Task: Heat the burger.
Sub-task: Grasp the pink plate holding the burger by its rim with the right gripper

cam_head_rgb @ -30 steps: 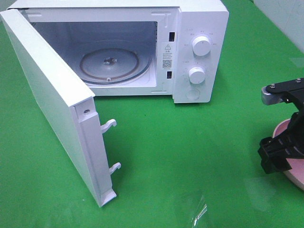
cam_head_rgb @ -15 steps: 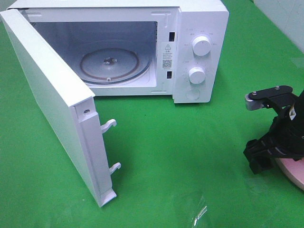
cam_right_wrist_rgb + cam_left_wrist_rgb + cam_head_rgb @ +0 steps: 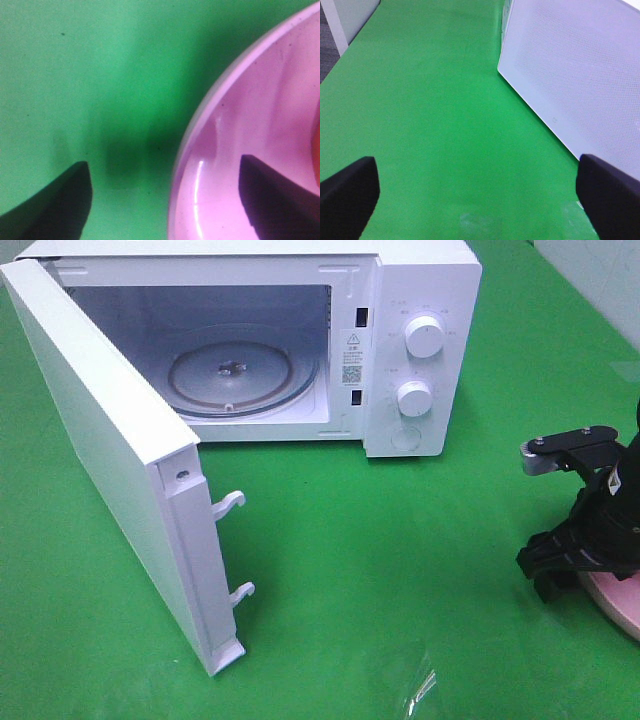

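Right gripper (image 3: pixel 164 162) is hanging with jaws apart, straddling the rim of the pink plate (image 3: pixel 240 100). One finger is sitting over the plate's inside, the other over the green cloth (image 3: pixel 75 75). It's clamping nothing. The burger (image 3: pixel 317 145) is lying on the plate just past the plate-side finger, outside the jaw gap. I'm only getting an orange-brown sliver of it at the wrist view's edge, and I can't pick it out in the high view. Left gripper (image 3: pixel 477 170) is hovering wide apart over the cloth, gripping nothing, with the microwave door (image 3: pixel 580 65) standing just beside one finger.
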Controlling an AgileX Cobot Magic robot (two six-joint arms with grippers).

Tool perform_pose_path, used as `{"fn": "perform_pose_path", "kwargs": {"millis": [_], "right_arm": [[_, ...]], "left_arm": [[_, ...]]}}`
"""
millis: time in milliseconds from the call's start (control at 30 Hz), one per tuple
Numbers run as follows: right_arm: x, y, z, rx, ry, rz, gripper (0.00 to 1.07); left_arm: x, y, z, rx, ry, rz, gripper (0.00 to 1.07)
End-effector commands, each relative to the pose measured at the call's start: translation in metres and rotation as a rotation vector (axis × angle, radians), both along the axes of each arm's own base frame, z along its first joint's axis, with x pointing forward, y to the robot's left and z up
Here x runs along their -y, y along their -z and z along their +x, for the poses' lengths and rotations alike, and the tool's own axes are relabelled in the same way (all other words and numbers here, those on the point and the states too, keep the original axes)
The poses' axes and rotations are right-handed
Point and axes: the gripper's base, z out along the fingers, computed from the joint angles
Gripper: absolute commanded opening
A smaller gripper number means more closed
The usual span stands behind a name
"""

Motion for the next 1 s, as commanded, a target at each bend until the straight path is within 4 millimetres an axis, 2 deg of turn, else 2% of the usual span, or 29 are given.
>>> {"fn": "perform_pose_path", "kwargs": {"millis": [33,67,333,400,433,467,500,533,600,667,733,800,1000], "right_arm": [[0.001,0.0,0.003,0.006,-0.031,-0.016,0.7],[0.001,0.0,0.003,0.006,-0.031,-0.017,0.68],[0.001,0.009,0.002,-0.027,-0.026,-0.021,0.69],[0.002,0.01,0.002,-0.03,-0.026,-0.021,0.65],[0.002,0.01,0.002,-0.03,-0.024,-0.021,0.59],[0.002,0.01,0.002,-0.03,-0.024,-0.021,0.59],[0.002,0.01,0.002,-0.03,-0.022,-0.021,0.5],[0.002,0.01,0.002,-0.03,-0.022,-0.021,0.5],[0.002,0.011,0.002,-0.033,-0.014,-0.019,0.27],[0.002,0.011,0.002,-0.033,-0.014,-0.019,0.27],[0.002,0.016,0.001,-0.054,-0.014,-0.024,0.04],[0.002,0.017,0.001,-0.058,-0.014,-0.025,0.0],[0.002,0.017,0.0,-0.075,-0.012,-0.032,0.0]], "left_arm": [[-0.001,-0.002,-0.002,0.034,-0.006,0.008,1.01],[-0.001,-0.002,-0.002,0.034,-0.006,0.008,1.01],[-0.001,-0.002,-0.002,0.034,-0.006,0.008,1.01],[-0.001,-0.002,-0.002,0.034,-0.006,0.008,1.01],[-0.001,-0.002,-0.002,0.034,-0.006,0.008,1.01],[-0.001,-0.002,-0.002,0.034,-0.006,0.008,1.01],[-0.001,-0.002,-0.002,0.034,-0.006,0.008,1.01],[-0.001,-0.002,-0.002,0.034,-0.006,0.008,1.01],[-0.001,-0.002,-0.002,0.034,-0.006,0.008,1.01],[-0.001,-0.002,-0.002,0.034,-0.006,0.008,1.01],[-0.001,-0.002,-0.002,0.034,-0.006,0.008,1.01],[-0.001,-0.002,-0.002,0.034,-0.006,0.008,1.01],[-0.001,-0.002,-0.002,0.034,-0.006,0.008,1.01]]}}
